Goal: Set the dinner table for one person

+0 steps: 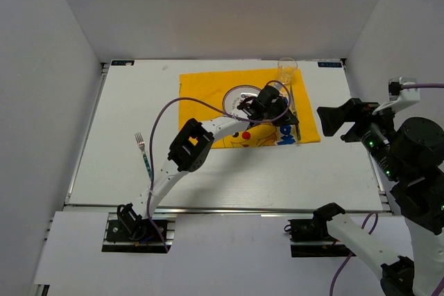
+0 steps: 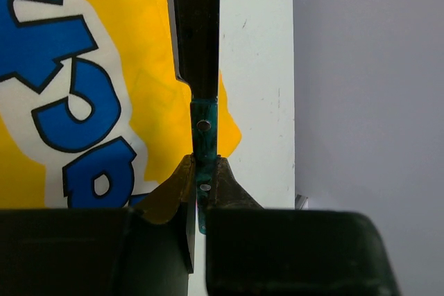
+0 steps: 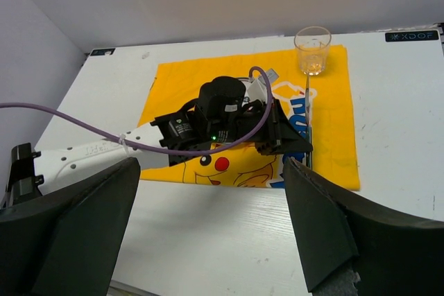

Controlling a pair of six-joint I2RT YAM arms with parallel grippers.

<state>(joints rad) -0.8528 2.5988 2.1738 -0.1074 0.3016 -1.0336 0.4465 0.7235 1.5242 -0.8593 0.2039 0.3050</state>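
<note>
desk: setting underway
knife: at cloth right edge
left gripper: jaws clamp knife
right gripper: jaws apart
next: release, fetch fork

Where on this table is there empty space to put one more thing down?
Widest bare stretch: the near strip of the table, between the yellow cloth and the near rail. Also free: between the fork and the cloth. Crowded: the cloth's right end, with plate, glass, knife and the left arm.
</note>
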